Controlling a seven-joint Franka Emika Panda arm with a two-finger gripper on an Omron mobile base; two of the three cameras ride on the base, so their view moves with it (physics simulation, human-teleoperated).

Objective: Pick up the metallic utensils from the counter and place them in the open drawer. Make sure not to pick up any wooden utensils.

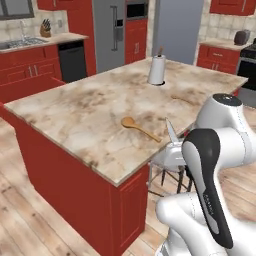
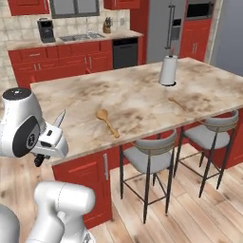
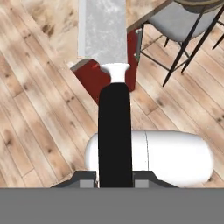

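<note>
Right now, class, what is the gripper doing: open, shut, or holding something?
Gripper: shut on the knife, gripped by its black handle, silver blade pointing away from the hand.

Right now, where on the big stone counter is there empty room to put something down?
The counter is widest open on its sink-side half, from the wooden spoon across to the far corner. There is also bare stone between the wooden spoon and the paper towel roll. It is more crowded toward the stools, where a small utensil lies near the roll.
</note>
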